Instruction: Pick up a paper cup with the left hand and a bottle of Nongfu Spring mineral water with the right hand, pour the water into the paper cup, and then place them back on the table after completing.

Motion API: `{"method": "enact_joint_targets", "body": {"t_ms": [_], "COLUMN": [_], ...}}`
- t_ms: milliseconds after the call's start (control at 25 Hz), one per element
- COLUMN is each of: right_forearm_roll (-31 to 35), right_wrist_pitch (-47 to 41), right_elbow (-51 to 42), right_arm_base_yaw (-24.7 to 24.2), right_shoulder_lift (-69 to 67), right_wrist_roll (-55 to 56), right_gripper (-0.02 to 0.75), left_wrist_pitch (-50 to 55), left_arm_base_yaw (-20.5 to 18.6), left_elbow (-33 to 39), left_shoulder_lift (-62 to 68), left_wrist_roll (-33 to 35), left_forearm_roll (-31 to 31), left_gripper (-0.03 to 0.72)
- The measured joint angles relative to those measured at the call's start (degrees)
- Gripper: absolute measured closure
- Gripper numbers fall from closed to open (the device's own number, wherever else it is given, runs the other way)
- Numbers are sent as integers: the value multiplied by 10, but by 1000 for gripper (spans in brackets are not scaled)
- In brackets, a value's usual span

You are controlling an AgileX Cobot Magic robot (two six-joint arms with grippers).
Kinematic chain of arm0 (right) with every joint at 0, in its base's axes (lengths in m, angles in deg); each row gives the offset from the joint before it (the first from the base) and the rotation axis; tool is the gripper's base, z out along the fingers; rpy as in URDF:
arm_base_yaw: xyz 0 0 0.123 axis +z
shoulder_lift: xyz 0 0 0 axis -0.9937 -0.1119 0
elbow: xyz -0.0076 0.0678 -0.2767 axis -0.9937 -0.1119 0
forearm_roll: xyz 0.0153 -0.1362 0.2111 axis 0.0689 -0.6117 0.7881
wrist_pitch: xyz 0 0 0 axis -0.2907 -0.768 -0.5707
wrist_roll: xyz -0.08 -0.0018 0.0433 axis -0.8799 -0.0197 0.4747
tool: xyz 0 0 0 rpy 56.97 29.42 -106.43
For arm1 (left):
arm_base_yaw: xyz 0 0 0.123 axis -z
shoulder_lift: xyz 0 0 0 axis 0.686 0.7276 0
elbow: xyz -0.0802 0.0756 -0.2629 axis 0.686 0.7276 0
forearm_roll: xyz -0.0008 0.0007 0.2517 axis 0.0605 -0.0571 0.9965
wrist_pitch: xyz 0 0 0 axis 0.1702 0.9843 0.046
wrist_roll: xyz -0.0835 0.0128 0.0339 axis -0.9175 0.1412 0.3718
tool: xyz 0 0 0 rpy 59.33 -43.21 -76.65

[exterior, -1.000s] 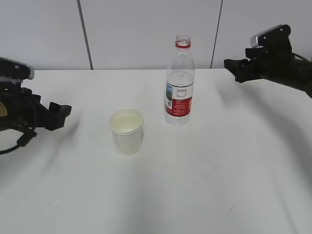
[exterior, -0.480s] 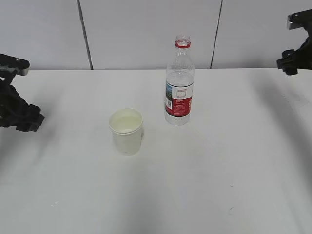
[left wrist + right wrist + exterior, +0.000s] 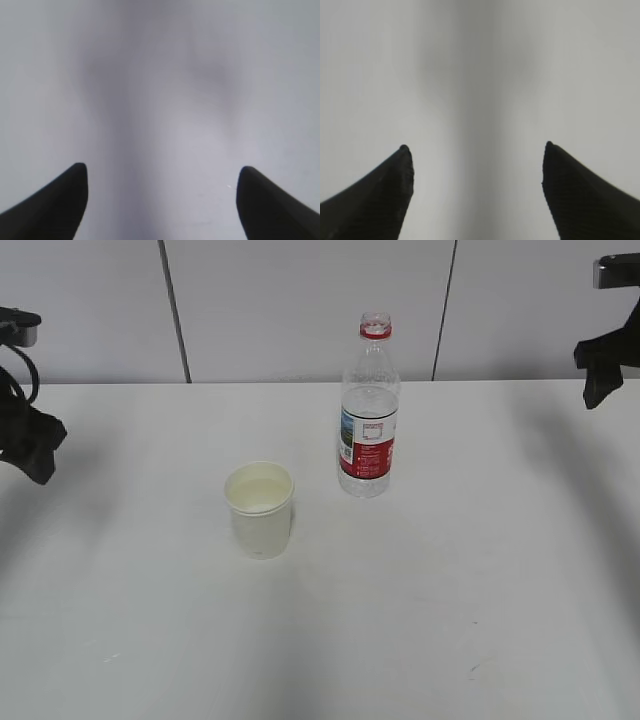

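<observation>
A white paper cup (image 3: 260, 508) stands upright on the white table (image 3: 420, 590), with clear water (image 3: 260, 496) in it. Behind it to the right stands an uncapped clear bottle (image 3: 368, 410) with a red label, partly filled. My left gripper (image 3: 35, 455) hangs at the far left edge, away from the cup. In the left wrist view the left gripper (image 3: 162, 172) is open and empty over bare table. My right gripper (image 3: 597, 380) is at the far right edge, away from the bottle. In the right wrist view the right gripper (image 3: 476, 147) is open and empty.
A grey panelled wall (image 3: 300, 300) runs behind the table's far edge.
Both arms have drawn back from the middle, the left to the left edge and the right to the right edge and upward. Cup and bottle have not moved.
</observation>
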Motion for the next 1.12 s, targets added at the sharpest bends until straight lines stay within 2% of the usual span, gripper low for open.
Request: {"method": "enact_joint_targets", "body": {"t_ms": [120, 200, 400, 600, 880, 1120], "right_forearm_roll": [40, 75, 130, 151, 160, 165], "right_wrist_pitch": [-89, -126, -141, -145, -149, -150], "right_elbow": [51, 81, 117, 119, 56, -68], "right_arm_base_yaw": [1, 1, 1, 1, 1, 1], "right_shoulder_lift": [0, 0, 13, 40, 143, 252], "right_wrist_roll": [-43, -79, -121, -126, -127, -128], "right_gripper": [143, 143, 143, 144, 145, 145], "left_wrist_pitch": [24, 36, 67, 112, 139, 156], "left_arm_base_yaw": [0, 0, 0, 0, 0, 0], "left_elbow": [-19, -21, -21, -21, 10, 82], "left_shoulder_lift": [-12, -26, -85, -142, -238, -341], "left_wrist_roll": [56, 69, 103, 108, 108, 108], "left_forearm_roll": [-60, -72, -107, -124, -147, -154], "left_gripper": [135, 135, 135, 135, 135, 135]}}
